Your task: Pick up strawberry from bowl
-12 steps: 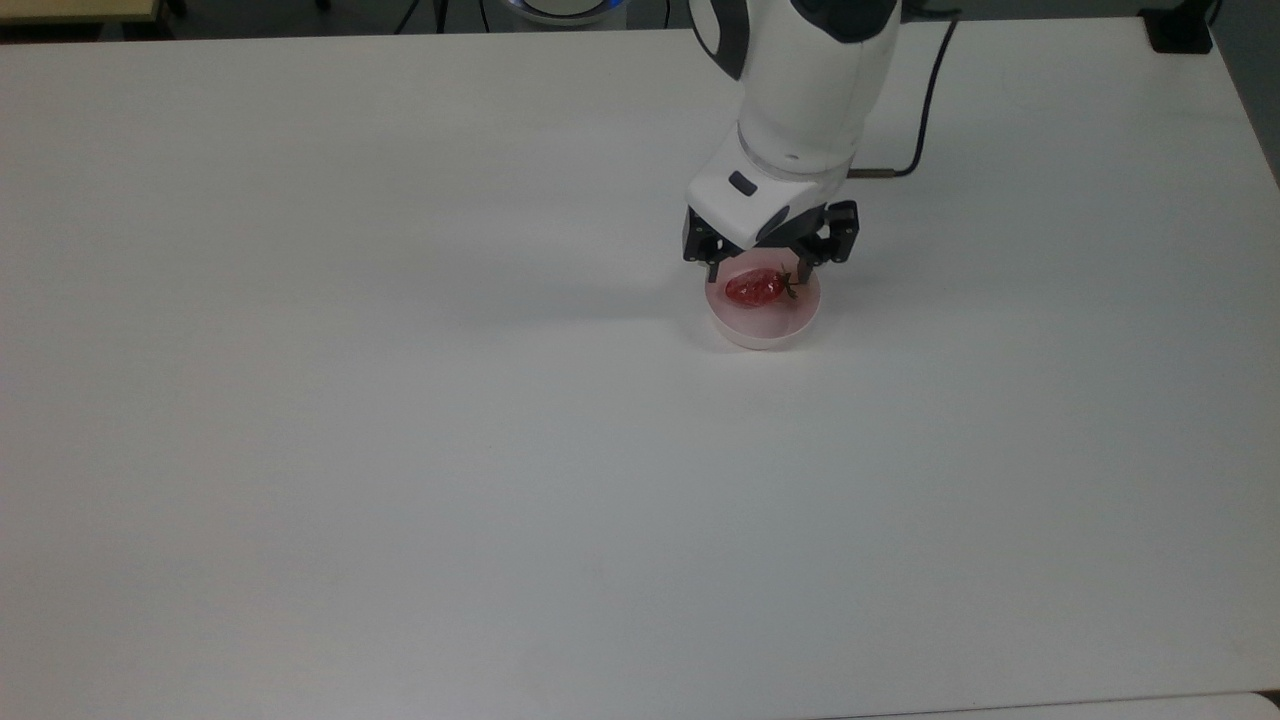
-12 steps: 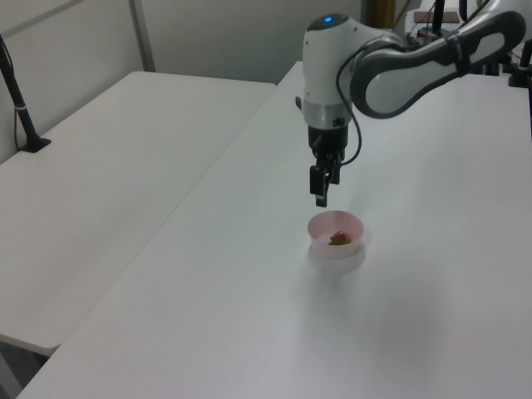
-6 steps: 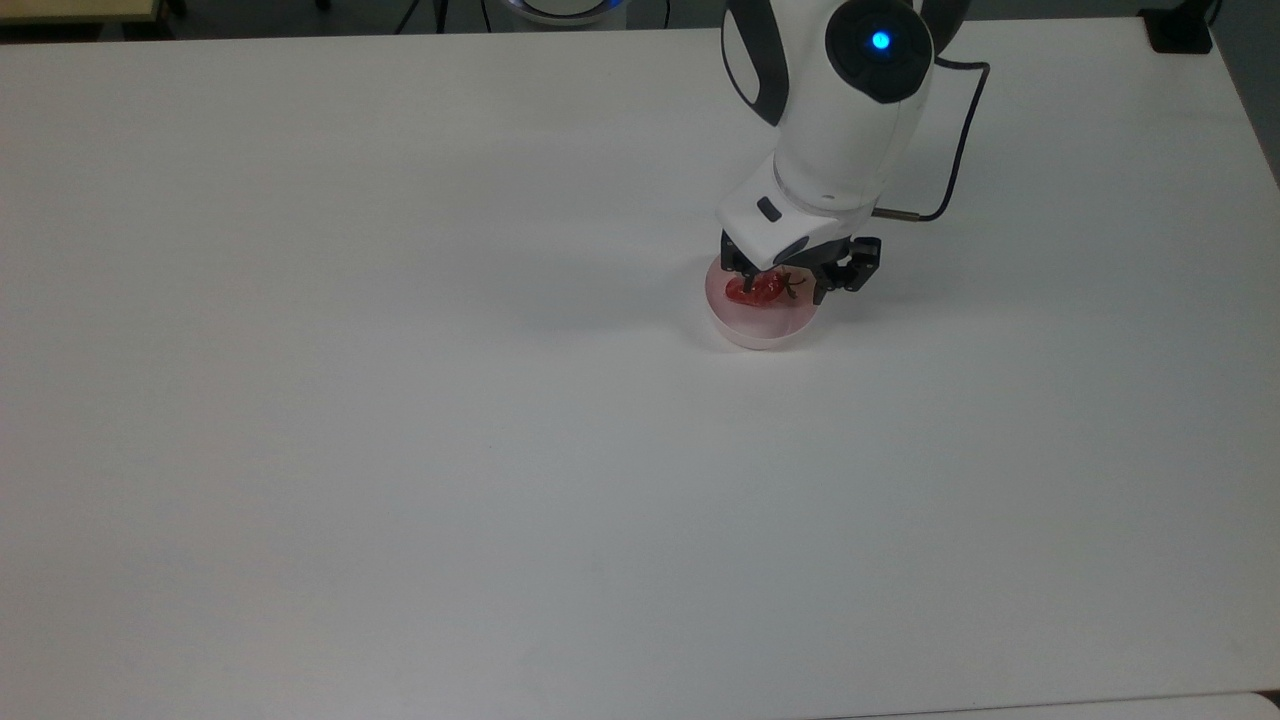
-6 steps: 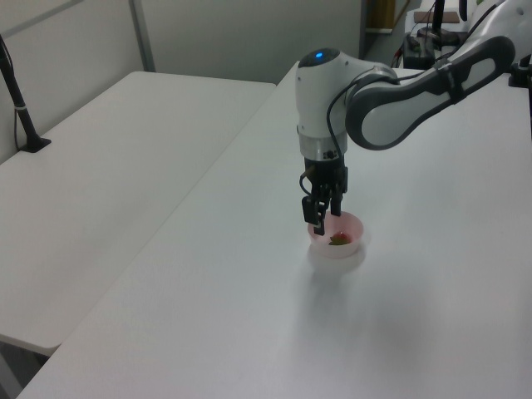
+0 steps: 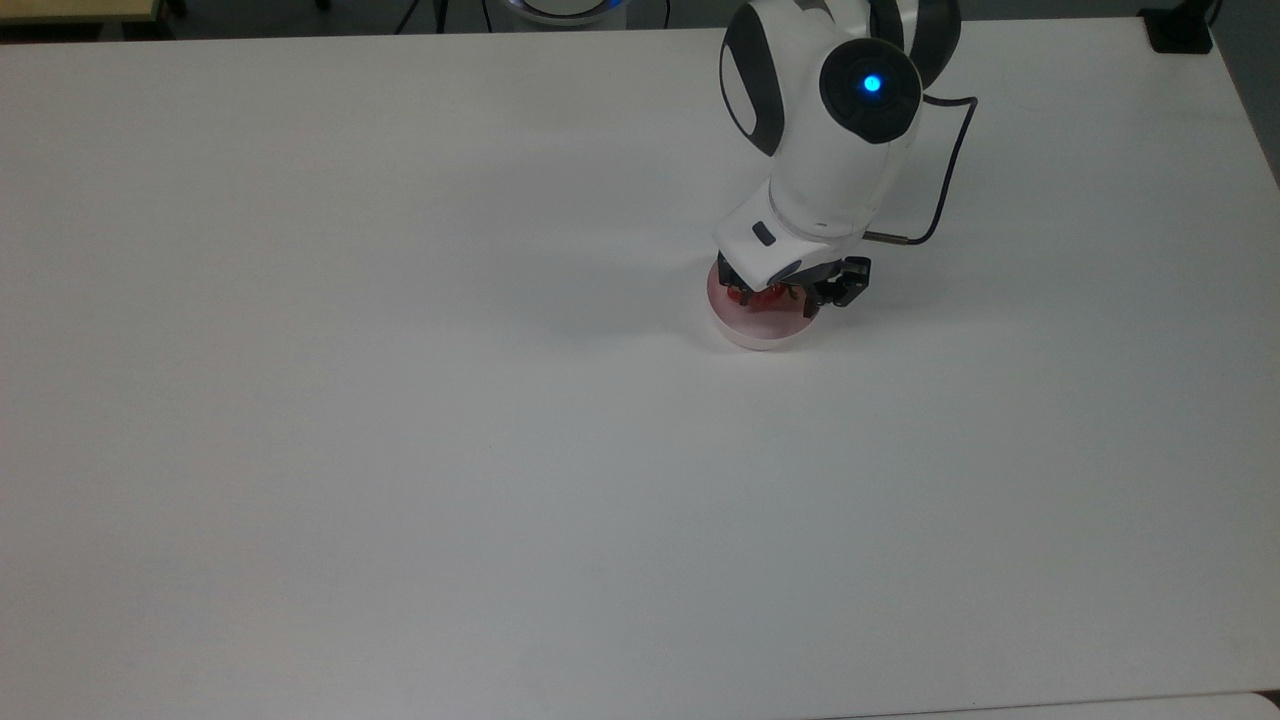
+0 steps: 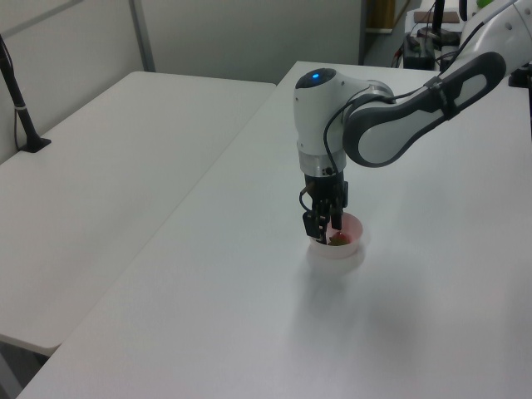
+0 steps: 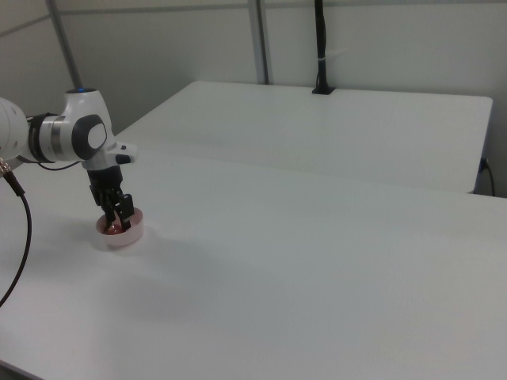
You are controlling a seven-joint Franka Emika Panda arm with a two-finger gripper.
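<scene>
Inside the pink bowl (image 5: pixel 760 325) on the tabletop (image 5: pixel 400 400), our pincer (image 5: pixel 778 297) sat spread w/ fingers astride the strawberry (image 5: pixel 768 296); approach done, squeeze & lift not yet.

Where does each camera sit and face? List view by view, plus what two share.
Top view: high above the white table, looking steeply down; arm enters from the top edge, gripper in the small round pale pink plastic bowl.
Left view: raised off the table, looking down across it; arm reaches in from upper right.
Right view: lower, looking across toward a second table; arm enters from the left.
Left and right views share bowl and gripper.
</scene>
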